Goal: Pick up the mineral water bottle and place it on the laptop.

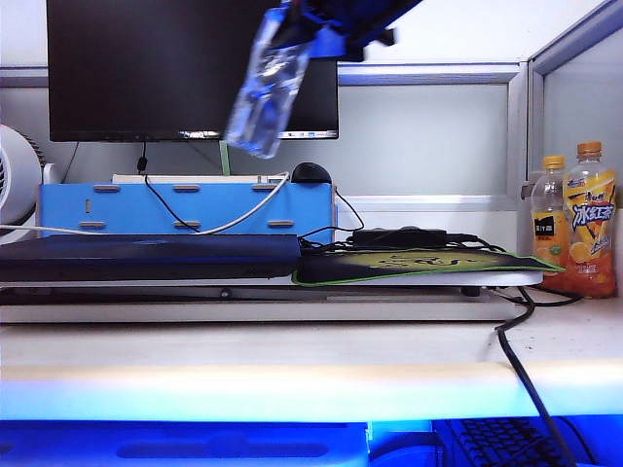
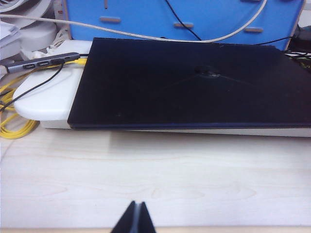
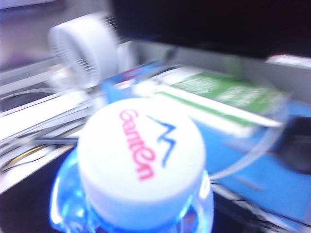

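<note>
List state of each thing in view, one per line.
mineral water bottle: capped, tilted, held in the air in front of the monitor
laptop: closed, flat, nothing on its lid
right gripper: shut on the bottle's top end
left gripper: shut, empty, above the table short of the laptop
juice bottles: upright, capped
monitor: dark

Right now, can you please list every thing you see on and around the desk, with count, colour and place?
mineral water bottle: one, clear bluish, white cap, tilted in the air before the monitor
laptop: one, dark navy, closed, left on the white stand
monitor: one, black, at the back
blue box: one, behind the laptop
mouse pad: one, black-green, right of the laptop
juice bottles: two, orange caps, far right
fan: one, white, far left
left gripper: shut, over bare desk
right gripper: holding the mineral water bottle, up high
</note>
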Controlling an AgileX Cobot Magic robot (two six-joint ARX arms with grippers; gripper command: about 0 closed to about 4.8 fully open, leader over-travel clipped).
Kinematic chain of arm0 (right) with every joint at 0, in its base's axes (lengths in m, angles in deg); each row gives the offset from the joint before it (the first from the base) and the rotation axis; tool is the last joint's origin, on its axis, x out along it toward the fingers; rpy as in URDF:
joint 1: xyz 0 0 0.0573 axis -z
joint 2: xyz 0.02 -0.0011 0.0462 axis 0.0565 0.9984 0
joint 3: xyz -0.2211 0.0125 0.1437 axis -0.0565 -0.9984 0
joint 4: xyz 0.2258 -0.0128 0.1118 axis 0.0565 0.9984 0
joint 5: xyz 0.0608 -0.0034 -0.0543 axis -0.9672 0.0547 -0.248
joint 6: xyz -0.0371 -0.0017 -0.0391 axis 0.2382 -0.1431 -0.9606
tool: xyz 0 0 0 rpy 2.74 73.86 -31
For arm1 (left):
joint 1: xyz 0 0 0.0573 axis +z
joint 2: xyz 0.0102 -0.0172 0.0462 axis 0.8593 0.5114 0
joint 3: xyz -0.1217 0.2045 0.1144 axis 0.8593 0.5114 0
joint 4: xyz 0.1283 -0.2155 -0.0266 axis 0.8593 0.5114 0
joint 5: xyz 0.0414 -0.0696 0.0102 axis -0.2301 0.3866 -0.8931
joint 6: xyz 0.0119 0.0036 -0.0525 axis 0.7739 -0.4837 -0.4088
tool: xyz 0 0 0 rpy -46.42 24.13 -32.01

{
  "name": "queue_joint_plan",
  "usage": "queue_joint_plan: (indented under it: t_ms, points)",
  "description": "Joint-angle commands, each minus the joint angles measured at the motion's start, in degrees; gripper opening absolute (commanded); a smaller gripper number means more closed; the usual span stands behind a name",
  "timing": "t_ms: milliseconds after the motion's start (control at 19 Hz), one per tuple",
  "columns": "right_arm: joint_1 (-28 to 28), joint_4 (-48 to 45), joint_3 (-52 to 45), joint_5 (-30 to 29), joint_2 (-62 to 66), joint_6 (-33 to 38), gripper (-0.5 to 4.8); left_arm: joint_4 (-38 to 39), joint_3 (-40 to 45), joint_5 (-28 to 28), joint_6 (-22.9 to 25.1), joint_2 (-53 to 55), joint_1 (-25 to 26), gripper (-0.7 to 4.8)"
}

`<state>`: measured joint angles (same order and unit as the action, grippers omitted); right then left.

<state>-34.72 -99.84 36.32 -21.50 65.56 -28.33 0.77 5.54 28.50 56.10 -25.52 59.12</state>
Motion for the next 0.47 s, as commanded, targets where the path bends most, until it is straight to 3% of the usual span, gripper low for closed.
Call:
queue_joint_plan:
  t_ms: [53,475]
  points:
    - [-1.81,-3.74,0.83,-0.66,1.05,0.0,0.0,-0.44,-0.09,0.07,0.04,-0.11,-0.02,-0.02]
    - [-5.62,-5.14,0.85,3.32,6.47,-2.45,0.0,-0.42,-0.09,0.07,0.04,-0.11,0.02,-0.02]
